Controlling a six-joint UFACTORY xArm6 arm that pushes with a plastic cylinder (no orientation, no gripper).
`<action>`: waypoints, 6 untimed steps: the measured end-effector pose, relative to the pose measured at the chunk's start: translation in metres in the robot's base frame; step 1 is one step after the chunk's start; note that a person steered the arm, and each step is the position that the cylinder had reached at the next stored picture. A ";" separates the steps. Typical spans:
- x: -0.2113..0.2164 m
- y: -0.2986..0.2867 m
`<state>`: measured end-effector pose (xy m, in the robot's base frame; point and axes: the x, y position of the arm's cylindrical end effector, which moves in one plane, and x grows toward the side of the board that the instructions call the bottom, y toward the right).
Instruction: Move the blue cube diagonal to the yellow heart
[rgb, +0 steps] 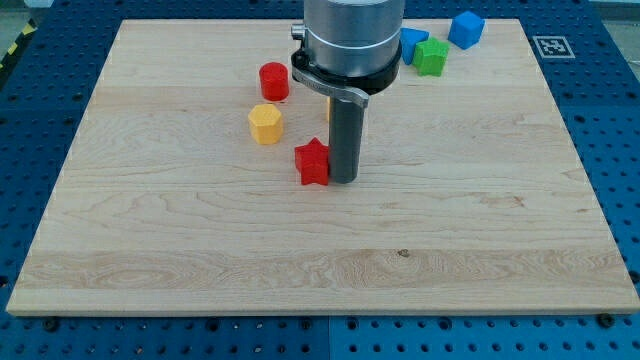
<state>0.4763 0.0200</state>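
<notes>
The blue cube (465, 29) sits near the view's top right. A yellow block (266, 124), which looks six-sided, lies left of centre. A thin yellow sliver (328, 108) shows at the rod's left edge; its shape is hidden by the arm. My tip (343, 181) rests on the board at the centre, touching or almost touching the right side of a red star (312, 162). The tip is far below and left of the blue cube.
A red cylinder (274, 81) stands above the yellow block. A green block (432, 57) and a second blue block (412, 45), partly hidden by the arm, lie left of the blue cube. A printed marker (553, 45) sits at the board's top right corner.
</notes>
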 end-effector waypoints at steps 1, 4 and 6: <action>0.002 0.018; -0.063 0.213; -0.168 0.250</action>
<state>0.3087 0.2696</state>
